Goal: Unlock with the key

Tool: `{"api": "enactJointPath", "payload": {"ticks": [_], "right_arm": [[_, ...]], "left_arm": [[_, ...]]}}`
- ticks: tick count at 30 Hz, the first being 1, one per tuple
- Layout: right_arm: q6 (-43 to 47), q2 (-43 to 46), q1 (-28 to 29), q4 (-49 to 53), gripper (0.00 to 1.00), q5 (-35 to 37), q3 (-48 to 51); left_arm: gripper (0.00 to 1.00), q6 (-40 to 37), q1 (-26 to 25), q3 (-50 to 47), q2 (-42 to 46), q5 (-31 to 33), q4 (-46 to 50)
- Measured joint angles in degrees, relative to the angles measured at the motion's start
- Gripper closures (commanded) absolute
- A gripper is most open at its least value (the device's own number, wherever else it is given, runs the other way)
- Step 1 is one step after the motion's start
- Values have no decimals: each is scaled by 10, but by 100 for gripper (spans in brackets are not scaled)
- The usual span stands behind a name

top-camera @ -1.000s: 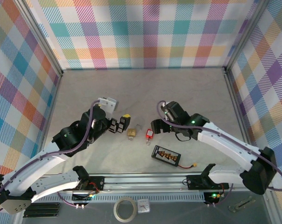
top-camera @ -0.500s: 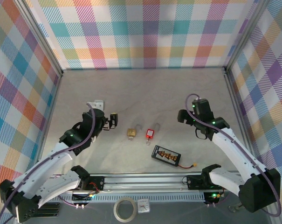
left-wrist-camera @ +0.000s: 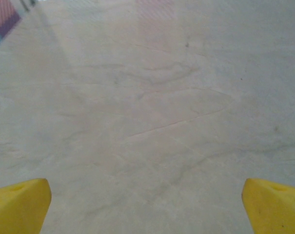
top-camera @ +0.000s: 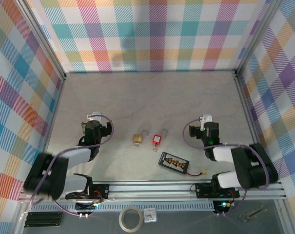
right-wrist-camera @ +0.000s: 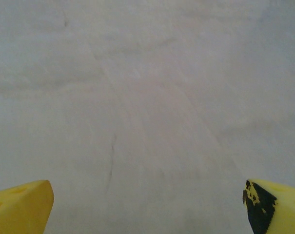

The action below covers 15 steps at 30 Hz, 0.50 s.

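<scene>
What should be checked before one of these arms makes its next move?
1. Left gripper open and empty: ok.
2. Right gripper open and empty: ok.
3. Brass padlock lies free on the table, between the arms: ok.
4. Red padlock beside it, not touching: ok.
5. Where the key is: cannot tell, too small.
6. Padlocks locked or unlocked: cannot tell.

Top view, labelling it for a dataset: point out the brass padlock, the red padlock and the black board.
Brass padlock (top-camera: pixel 137 140), top view, on its brass body.
Red padlock (top-camera: pixel 157 140), top view, on its red body.
Black board (top-camera: pixel 173 162), top view, on its middle.
</scene>
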<state>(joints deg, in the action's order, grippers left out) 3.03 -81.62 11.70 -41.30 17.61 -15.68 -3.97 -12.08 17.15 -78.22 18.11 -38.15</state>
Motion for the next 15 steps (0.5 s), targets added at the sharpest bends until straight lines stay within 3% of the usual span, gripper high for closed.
{"api": "enactJointPath", "payload": {"ticks": [3, 6, 15], "right_arm": [[-23, -36, -68, 0, 1, -52, -63], [-39, -42, -119, 0, 1, -74, -103], [-54, -50, -115, -23, 1, -106, -85]], "left_arm": [[0, 1, 37, 23, -119, -44, -52], [0, 12, 80, 48, -135, -85, -55], [0, 25, 92, 63, -130, -126, -81]]}}
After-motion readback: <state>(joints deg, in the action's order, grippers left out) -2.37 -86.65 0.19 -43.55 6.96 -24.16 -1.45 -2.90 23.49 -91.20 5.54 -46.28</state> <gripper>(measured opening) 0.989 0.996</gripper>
